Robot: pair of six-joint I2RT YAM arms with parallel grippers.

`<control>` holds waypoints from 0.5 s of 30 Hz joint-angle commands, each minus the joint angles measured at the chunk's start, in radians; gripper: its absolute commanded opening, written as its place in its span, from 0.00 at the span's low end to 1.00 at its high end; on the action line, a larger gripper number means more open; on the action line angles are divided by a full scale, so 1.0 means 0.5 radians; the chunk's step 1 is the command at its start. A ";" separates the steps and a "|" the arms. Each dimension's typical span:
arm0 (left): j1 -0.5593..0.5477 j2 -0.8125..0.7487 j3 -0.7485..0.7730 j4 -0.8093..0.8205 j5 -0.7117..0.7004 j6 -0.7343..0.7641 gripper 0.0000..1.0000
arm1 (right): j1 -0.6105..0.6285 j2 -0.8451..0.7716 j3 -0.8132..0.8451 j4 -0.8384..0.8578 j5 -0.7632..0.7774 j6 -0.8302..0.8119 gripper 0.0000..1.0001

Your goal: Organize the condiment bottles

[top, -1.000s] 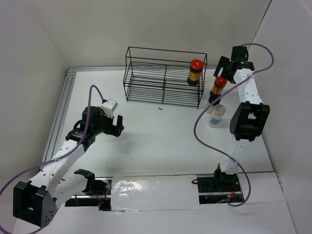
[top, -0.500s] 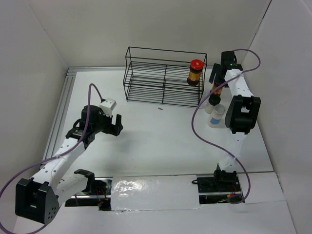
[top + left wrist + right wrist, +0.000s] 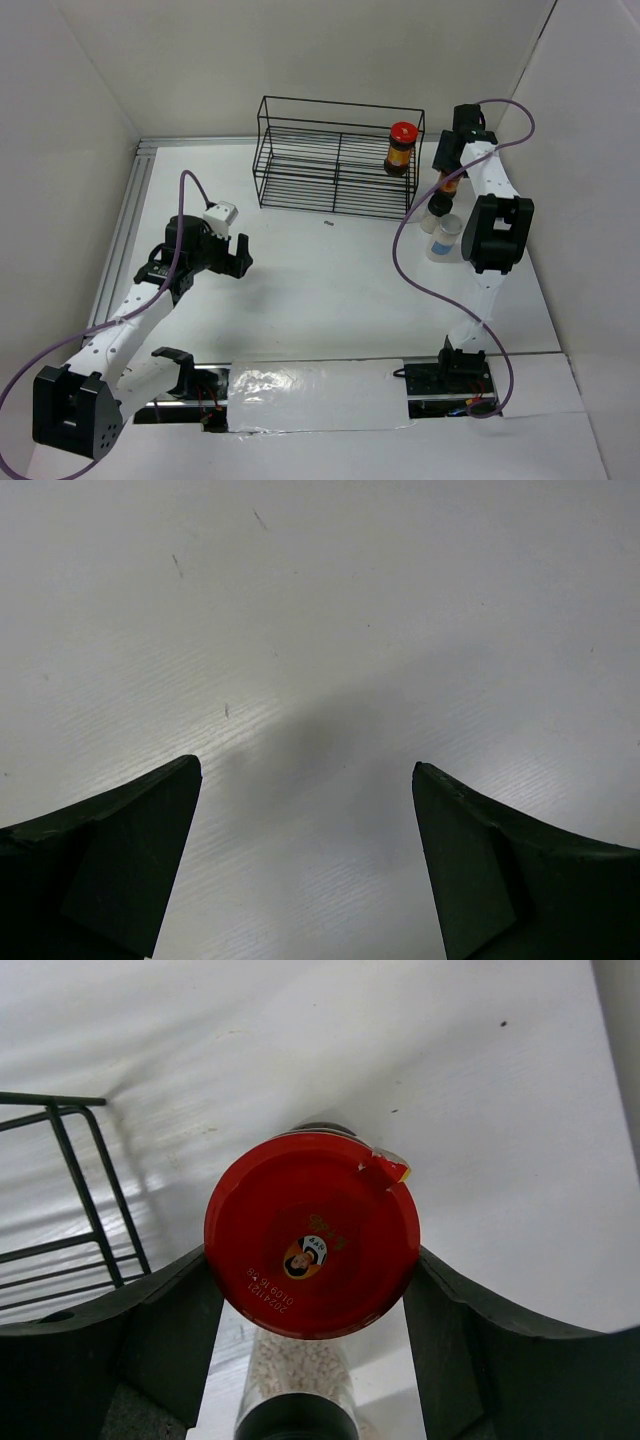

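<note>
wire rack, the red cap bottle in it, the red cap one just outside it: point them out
wire rack (image 3: 310, 185), top external view, shelf wires
bottle in rack (image 3: 403, 131), top external view, red cap
bottle outside rack (image 3: 312, 1232), right wrist view, red cap

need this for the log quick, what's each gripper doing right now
left gripper: open, holding nothing
right gripper: set around the red-capped bottle, one jaw on each side; whether it grips cannot be told

Red-capped bottle (image 3: 312, 1235), black rack (image 3: 338, 170)
</note>
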 commanded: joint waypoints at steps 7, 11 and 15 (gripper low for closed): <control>0.014 -0.002 0.045 0.109 0.099 0.060 0.99 | -0.001 -0.492 -0.056 0.223 0.148 -0.189 0.00; 0.011 -0.005 0.051 0.112 0.136 0.060 0.99 | -0.026 -0.569 -0.074 0.217 0.129 -0.210 0.00; 0.011 -0.014 0.051 0.103 0.151 0.048 0.99 | -0.023 -0.630 -0.016 0.135 0.132 -0.207 0.00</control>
